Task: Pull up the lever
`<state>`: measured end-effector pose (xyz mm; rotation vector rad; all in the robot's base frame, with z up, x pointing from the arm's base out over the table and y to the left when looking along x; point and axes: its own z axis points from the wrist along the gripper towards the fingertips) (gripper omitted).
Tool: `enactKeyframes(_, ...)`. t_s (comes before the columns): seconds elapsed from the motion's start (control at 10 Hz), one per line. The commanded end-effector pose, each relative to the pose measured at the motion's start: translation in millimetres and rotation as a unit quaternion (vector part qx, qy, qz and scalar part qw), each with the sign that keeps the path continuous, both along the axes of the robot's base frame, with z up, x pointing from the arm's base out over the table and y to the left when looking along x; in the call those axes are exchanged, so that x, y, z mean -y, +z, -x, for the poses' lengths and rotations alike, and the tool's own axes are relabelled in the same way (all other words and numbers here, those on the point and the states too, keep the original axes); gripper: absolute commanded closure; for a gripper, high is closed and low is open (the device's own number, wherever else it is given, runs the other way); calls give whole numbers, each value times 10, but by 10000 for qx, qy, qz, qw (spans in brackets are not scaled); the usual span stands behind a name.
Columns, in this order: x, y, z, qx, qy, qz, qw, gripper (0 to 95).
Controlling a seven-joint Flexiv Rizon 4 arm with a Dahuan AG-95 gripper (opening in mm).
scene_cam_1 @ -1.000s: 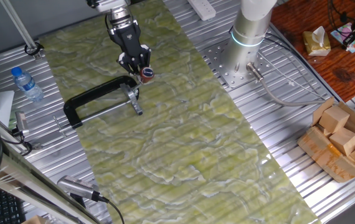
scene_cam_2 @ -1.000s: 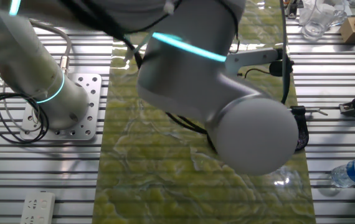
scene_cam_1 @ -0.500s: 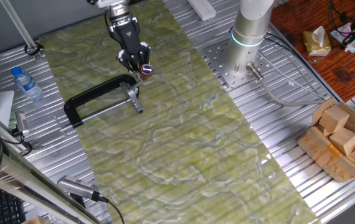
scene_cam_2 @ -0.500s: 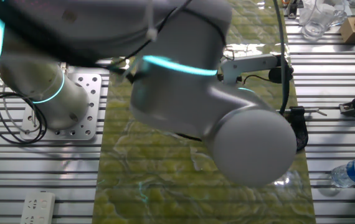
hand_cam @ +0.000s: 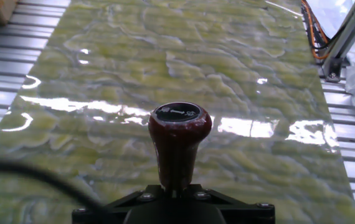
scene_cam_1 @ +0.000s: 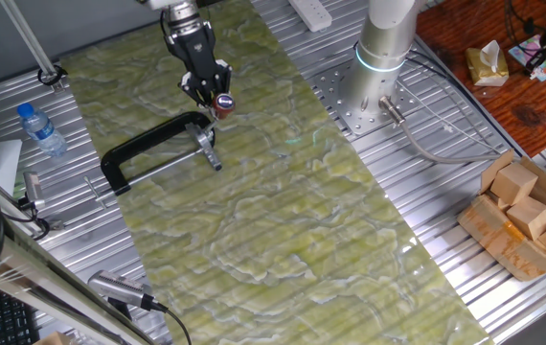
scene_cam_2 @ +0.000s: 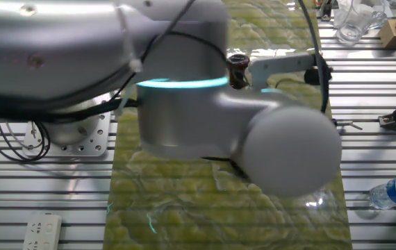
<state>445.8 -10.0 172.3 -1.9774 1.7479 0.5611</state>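
Note:
In one fixed view the black C-shaped clamp (scene_cam_1: 148,150) lies flat on the green mat (scene_cam_1: 283,211), its silver screw end (scene_cam_1: 208,151) pointing toward the mat's middle. The lever (scene_cam_1: 221,103) rises from that end, and its red-brown knob sits just beside my gripper (scene_cam_1: 214,93). The gripper is shut on the lever's thin rod right below the knob. The hand view shows the knob (hand_cam: 179,126) upright, its stem running down between the jaws of the gripper (hand_cam: 177,186). In the other fixed view my arm hides the clamp; only the knob (scene_cam_2: 237,62) peeks over it.
A water bottle (scene_cam_1: 41,128) lies left of the mat. The arm's base (scene_cam_1: 384,56) stands on the slatted table at the back right. An open cardboard box of wooden blocks (scene_cam_1: 526,217) sits at the right edge. A power strip (scene_cam_1: 312,11) lies at the far end.
My gripper has risen a little and drawn back with the knob in it, so the lever stands higher. The clamp's screw end has shifted slightly with it.

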Motion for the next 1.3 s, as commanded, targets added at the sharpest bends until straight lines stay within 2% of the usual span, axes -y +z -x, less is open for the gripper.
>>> enactKeyframes(0.1, -34, -25, -49, -90, -117, 524, 9985, 950)
enactKeyframes(0.3, -33, -30, -47, -73, -116, 542, 9984, 950)
enactKeyframes(0.6, -25, -30, -43, -77, -119, 472, 9988, 950)
enactKeyframes(1.3, -29, -42, -46, -70, -121, 517, 9986, 950)
